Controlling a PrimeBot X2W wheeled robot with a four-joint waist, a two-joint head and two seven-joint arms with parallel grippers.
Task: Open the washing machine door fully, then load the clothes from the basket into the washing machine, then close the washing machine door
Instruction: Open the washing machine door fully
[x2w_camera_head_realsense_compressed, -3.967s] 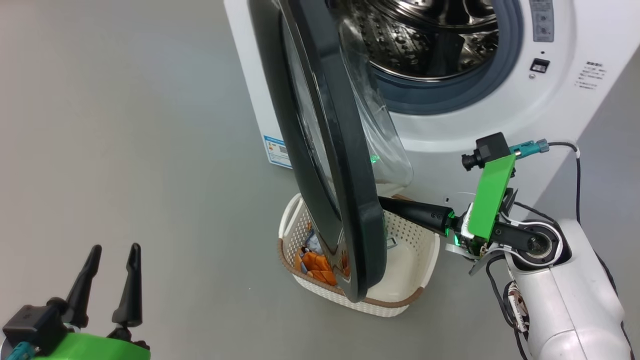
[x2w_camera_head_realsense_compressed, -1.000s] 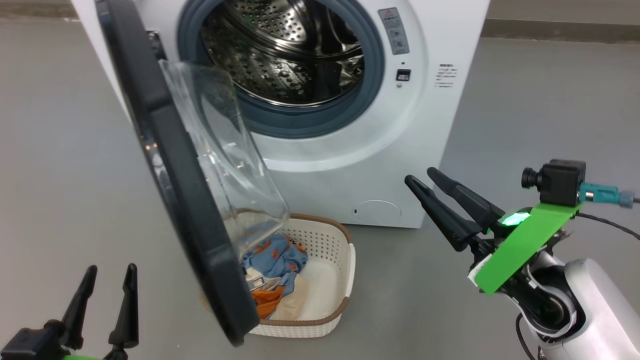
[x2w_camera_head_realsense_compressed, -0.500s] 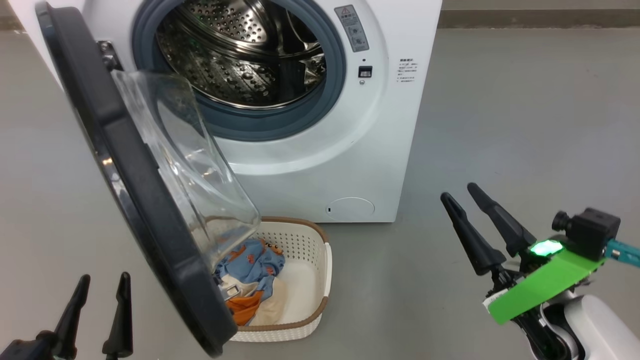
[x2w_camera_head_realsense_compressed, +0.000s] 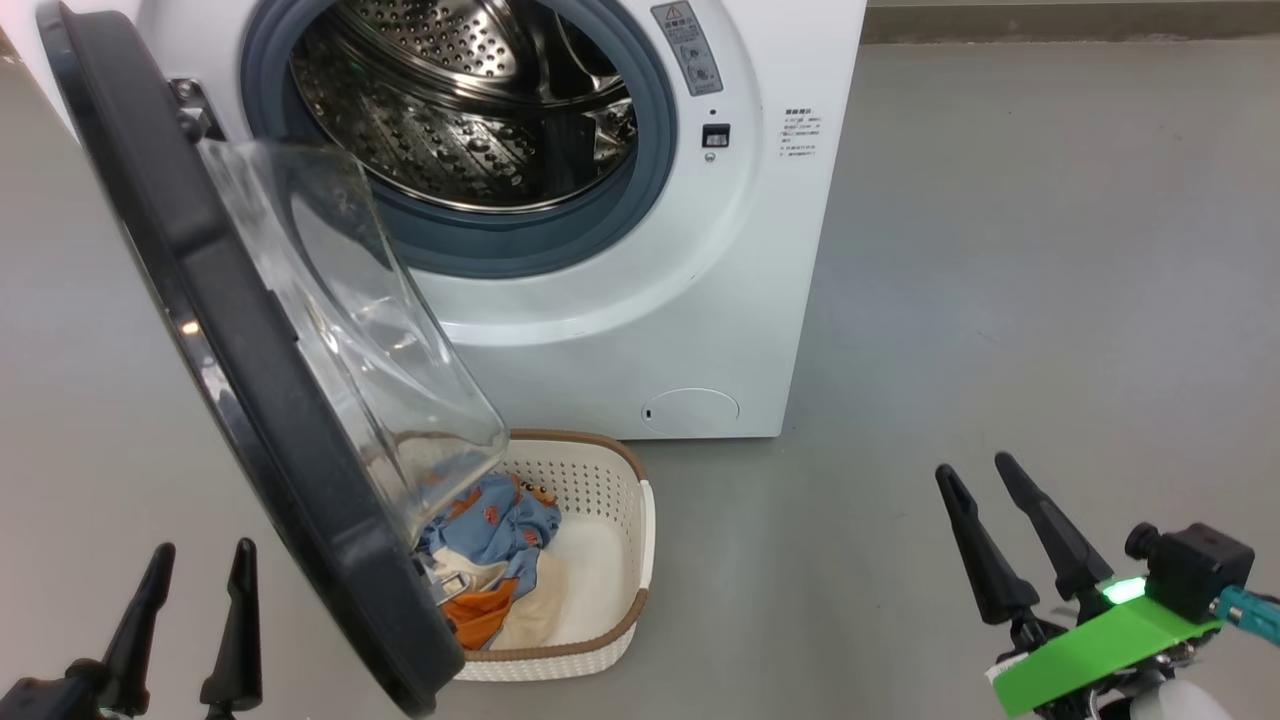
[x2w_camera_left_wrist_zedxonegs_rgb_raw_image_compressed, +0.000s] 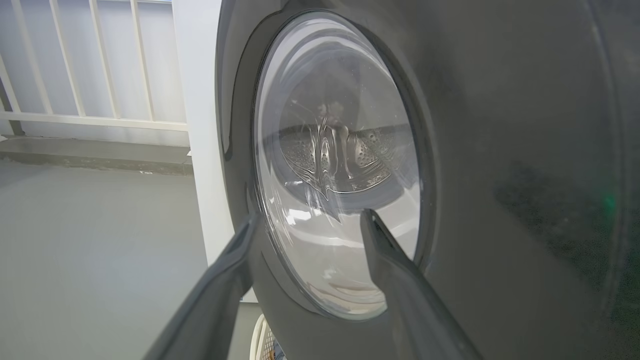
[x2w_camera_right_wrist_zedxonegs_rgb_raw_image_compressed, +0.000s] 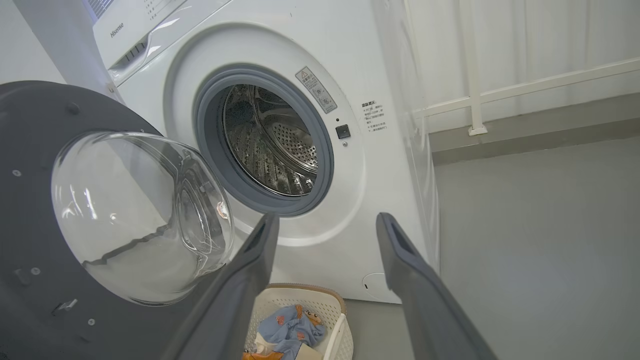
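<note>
The white washing machine (x2w_camera_head_realsense_compressed: 740, 260) (x2w_camera_right_wrist_zedxonegs_rgb_raw_image_compressed: 385, 165) stands ahead with its steel drum (x2w_camera_head_realsense_compressed: 450, 100) exposed. Its black washing machine door (x2w_camera_head_realsense_compressed: 230, 400) (x2w_camera_left_wrist_zedxonegs_rgb_raw_image_compressed: 500, 150) (x2w_camera_right_wrist_zedxonegs_rgb_raw_image_compressed: 30, 225) hangs partly open, swung out to the left, its clear glass bowl (x2w_camera_head_realsense_compressed: 350, 330) (x2w_camera_right_wrist_zedxonegs_rgb_raw_image_compressed: 135, 215) overhanging the basket. The cream basket (x2w_camera_head_realsense_compressed: 610, 520) (x2w_camera_right_wrist_zedxonegs_rgb_raw_image_compressed: 335, 320) sits on the floor in front of the machine, holding the clothes (x2w_camera_head_realsense_compressed: 490, 560) (x2w_camera_right_wrist_zedxonegs_rgb_raw_image_compressed: 290, 325): light blue, orange and cream pieces. My left gripper (x2w_camera_head_realsense_compressed: 200, 555) (x2w_camera_left_wrist_zedxonegs_rgb_raw_image_compressed: 305, 220) is open at lower left, outside the door. My right gripper (x2w_camera_head_realsense_compressed: 975, 465) (x2w_camera_right_wrist_zedxonegs_rgb_raw_image_compressed: 325, 220) is open at lower right, apart from everything.
Grey floor (x2w_camera_head_realsense_compressed: 1050, 250) stretches wide to the right of the machine. A white railing (x2w_camera_left_wrist_zedxonegs_rgb_raw_image_compressed: 90, 65) (x2w_camera_right_wrist_zedxonegs_rgb_raw_image_compressed: 525, 85) and a low ledge stand behind. The round service flap (x2w_camera_head_realsense_compressed: 690, 410) is low on the machine's front.
The head view has swung, so the whole scene shifted left. My right gripper has drawn back from inside the door down to the lower right. The door stands wider open than four seconds ago.
</note>
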